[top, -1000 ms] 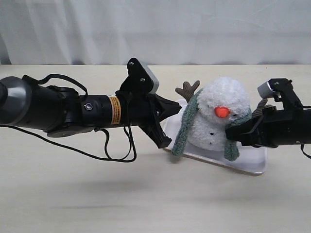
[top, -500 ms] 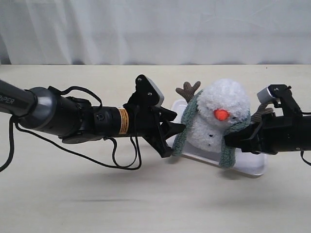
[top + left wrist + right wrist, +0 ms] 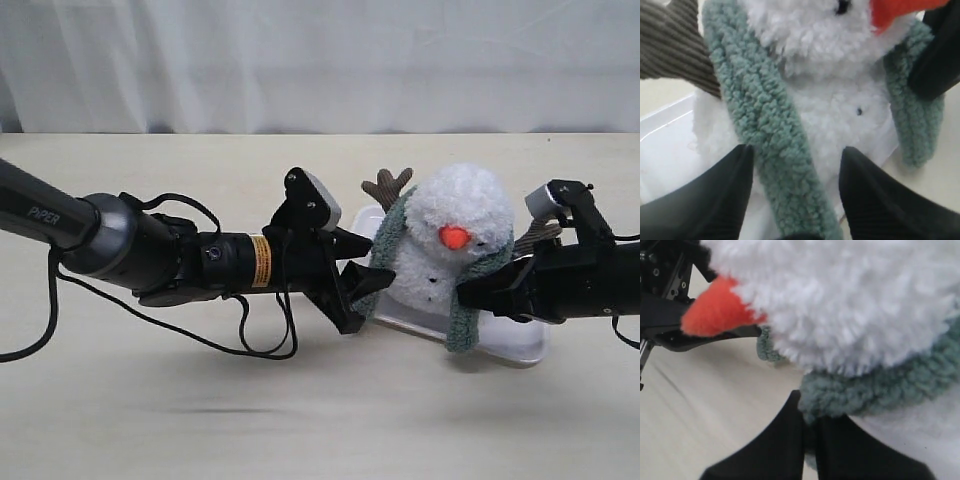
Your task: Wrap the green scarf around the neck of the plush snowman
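The plush snowman (image 3: 455, 240) stands upright on a white tray (image 3: 520, 345), its orange nose facing the camera. The green scarf (image 3: 385, 250) lies behind its neck with one end hanging down each side. My left gripper (image 3: 362, 282) is open, and the scarf's left end (image 3: 775, 145) hangs between its fingers (image 3: 720, 200) without being clamped. My right gripper (image 3: 470, 295) is shut on the scarf's other end (image 3: 462, 322), pinching the fabric (image 3: 860, 392) just under the snowman's head (image 3: 840, 295).
A pale wooden table (image 3: 200, 420) carries everything, with a white curtain (image 3: 320, 60) behind. The snowman's brown twig arms (image 3: 386, 186) stick out at both sides. Black cables (image 3: 240, 335) droop from the left arm onto the table.
The left gripper has come in lower and closer, so the scarf's left end now sits between its open fingers. The right gripper has drawn its scarf end leftward and slightly down.
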Controlling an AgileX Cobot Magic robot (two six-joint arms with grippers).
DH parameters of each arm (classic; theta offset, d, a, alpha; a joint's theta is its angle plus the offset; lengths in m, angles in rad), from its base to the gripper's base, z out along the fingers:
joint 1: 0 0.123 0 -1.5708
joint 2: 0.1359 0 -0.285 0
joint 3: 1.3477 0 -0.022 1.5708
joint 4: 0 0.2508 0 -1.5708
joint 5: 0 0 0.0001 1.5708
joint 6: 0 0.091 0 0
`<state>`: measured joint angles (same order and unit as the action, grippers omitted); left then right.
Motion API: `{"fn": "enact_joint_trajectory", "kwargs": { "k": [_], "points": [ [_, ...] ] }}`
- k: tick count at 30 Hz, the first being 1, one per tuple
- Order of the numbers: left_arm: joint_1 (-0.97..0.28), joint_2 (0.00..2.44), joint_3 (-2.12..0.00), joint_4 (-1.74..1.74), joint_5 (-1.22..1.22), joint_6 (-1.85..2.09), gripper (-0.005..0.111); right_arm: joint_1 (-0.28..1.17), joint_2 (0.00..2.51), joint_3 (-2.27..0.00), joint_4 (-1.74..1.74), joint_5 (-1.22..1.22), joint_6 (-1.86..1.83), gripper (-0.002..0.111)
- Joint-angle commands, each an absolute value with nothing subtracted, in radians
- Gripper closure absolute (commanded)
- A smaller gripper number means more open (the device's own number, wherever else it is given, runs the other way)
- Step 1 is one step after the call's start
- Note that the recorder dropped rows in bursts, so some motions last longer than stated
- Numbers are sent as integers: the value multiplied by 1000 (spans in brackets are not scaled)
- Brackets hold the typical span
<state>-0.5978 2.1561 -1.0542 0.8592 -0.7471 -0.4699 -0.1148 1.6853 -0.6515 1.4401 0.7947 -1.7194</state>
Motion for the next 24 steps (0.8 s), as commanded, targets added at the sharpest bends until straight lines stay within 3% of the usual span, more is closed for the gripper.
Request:
{"fn": "enact_joint_trajectory", "kwargs": {
  "k": [1, 13, 17, 20, 24],
  "points": [
    [-643, 2162, -1095, 851, -712, -476, 56, -113, 1689, -646, 1449, 810, -1739, 104],
    [-670, 2196, -1151, 799, -582, -502, 57, -113, 1689, -646, 1447, 810, -1739, 104],
    [-673, 2195, -1151, 809, -568, -502, 77, -113, 1689, -646, 1447, 810, -1739, 104],
    [-673, 2155, -1151, 887, -584, -540, 102, -113, 1689, -646, 1447, 810, -1739, 104],
    [-675, 2103, -1151, 915, -588, -728, 107, -113, 1690, -642, 1449, 822, -1739, 104]
  ]
}}
